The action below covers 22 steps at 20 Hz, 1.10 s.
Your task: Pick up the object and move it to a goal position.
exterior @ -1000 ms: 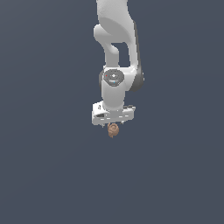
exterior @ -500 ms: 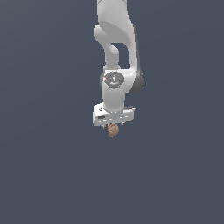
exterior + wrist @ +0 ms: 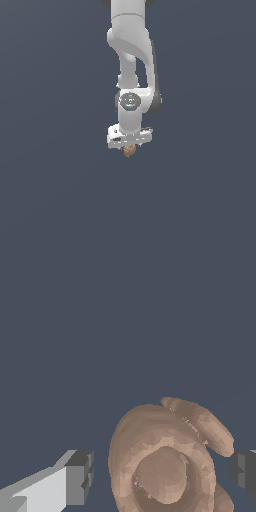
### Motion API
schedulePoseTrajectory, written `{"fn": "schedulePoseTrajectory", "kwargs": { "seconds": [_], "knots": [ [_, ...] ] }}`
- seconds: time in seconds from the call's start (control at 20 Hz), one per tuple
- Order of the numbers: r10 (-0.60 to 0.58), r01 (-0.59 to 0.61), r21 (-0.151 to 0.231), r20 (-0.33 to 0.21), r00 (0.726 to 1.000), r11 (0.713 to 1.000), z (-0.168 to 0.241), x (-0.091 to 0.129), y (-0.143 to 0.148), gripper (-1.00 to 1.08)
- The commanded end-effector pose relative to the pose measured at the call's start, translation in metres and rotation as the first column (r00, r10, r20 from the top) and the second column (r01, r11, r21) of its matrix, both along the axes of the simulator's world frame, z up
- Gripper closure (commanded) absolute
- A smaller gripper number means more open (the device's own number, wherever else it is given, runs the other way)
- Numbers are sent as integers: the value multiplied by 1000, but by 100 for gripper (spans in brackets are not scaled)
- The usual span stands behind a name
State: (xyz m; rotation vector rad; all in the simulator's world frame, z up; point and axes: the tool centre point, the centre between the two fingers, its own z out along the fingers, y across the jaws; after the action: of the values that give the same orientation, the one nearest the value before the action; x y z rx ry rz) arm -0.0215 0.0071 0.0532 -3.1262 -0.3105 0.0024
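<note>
- Wrist view: the object [image 3: 165, 466] is seen between the gripper's [image 3: 162, 476] two fingers [image 3: 80, 478].
- Gaps are seen on both sides, so the fingers are apart.
- Exterior view: the object [image 3: 129, 151] is seen right under the gripper [image 3: 129, 148].

Arm [image 3: 131, 55] is white w/ light grey shading, dark grey at the joints; round grey disc w/ small green marks at frame centre. Gripper [image 3: 129, 145] is white. In wrist view the fingers [image 3: 55, 487] are white-grey w/ dark grey pads. Object [image 3: 167, 461] is brown, lumpy, w/ tan swirl pattern. Background is plain dark blue-grey.
</note>
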Motion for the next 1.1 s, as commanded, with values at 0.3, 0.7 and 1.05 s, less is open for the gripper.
{"fn": "schedulePoseTrajectory", "kwargs": {
  "seconds": [0.3,0.7,1.05],
  "knots": [
    [1,-1,0,1,1000,1000,-9,1,0,108],
    [1,-1,0,3,1000,1000,-8,2,0,108],
    [1,-1,0,3,1000,1000,2,-3,7,108]
  ]
}}
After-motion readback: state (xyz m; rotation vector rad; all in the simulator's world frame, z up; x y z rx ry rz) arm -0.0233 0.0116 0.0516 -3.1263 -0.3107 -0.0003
